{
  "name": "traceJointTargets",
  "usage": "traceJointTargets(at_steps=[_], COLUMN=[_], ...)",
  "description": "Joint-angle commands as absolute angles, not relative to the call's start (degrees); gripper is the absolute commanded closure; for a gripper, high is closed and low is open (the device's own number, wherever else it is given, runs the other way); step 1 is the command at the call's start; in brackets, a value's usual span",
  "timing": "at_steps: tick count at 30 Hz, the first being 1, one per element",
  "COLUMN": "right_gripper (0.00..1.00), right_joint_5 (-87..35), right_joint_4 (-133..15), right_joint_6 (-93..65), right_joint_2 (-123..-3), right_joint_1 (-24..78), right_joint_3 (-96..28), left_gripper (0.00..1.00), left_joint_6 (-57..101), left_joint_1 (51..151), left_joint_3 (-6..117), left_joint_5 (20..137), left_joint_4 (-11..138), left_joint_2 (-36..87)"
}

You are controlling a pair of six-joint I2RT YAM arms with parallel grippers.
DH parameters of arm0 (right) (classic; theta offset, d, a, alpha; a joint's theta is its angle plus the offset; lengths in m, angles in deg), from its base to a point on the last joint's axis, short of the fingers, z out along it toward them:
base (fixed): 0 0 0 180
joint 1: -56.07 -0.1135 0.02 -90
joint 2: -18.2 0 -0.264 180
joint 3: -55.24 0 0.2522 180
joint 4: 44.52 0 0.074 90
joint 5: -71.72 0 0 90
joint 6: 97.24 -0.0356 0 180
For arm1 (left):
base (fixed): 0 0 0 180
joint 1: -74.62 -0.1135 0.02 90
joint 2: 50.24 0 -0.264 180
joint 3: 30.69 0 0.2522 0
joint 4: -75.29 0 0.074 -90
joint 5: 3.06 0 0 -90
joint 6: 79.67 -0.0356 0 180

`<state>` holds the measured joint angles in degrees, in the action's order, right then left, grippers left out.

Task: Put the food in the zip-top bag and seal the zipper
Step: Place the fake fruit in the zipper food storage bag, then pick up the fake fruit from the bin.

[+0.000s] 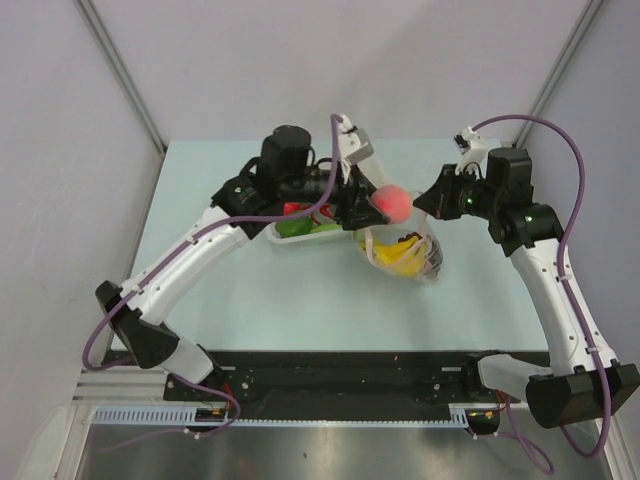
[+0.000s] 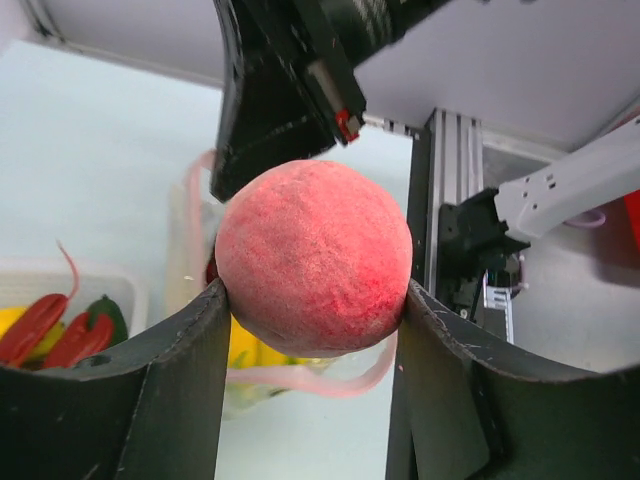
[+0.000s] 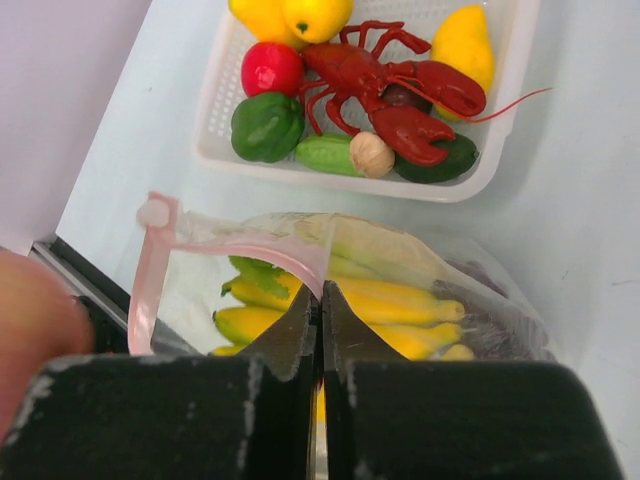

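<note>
Loading: left gripper clamps fuzzy pink peach, right gripper pinches rim of clear crinkly bag — next, probably drop it inside

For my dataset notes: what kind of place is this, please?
Probably a robot lab cell, not a kitchen: plain grey wall panels enclose a pale table, two arms are bolted to its near edge, and the white basket holds toy food.

The peach is mottled pink-red. In the white basket lies a red lobster, a green pepper at its eight o'clock. The zipper is pale pink
</note>
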<state>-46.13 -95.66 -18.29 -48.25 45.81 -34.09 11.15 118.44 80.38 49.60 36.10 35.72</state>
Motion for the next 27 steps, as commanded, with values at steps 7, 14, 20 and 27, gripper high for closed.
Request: traceJointTargets(at_steps=[7, 14, 20, 27], right_gripper=[1.00, 1.00, 1.00, 1.00], right_joint_5=[-50.88, -53.34, -53.70, -53.34], right_joint_4=[-92.03, -92.38, -92.99, -93.87], right_joint_6=[-19.20, -18.67, -18.23, -18.05], right_joint_2=[-47.63, -47.54, -47.45, -47.80], right_joint_1=[47.37, 50.62, 52.02, 52.11], right_joint_3=[-36.57, -36.65, -36.57, -36.57], left_gripper=[0.30, 0.01, 0.00, 0.01], left_joint_6=[9.19, 18.38, 21.07, 14.56], left_joint_1=[121.38, 115.24, 103.90, 97.83], left_joint_3=[92.45, 87.50, 83.88, 83.61], left_joint_5=[58.19, 52.32, 62.72, 81.19], left_joint_4=[28.52, 36.55, 39.82, 38.85], left_joint_2=[49.76, 42.87, 41.17, 48.55])
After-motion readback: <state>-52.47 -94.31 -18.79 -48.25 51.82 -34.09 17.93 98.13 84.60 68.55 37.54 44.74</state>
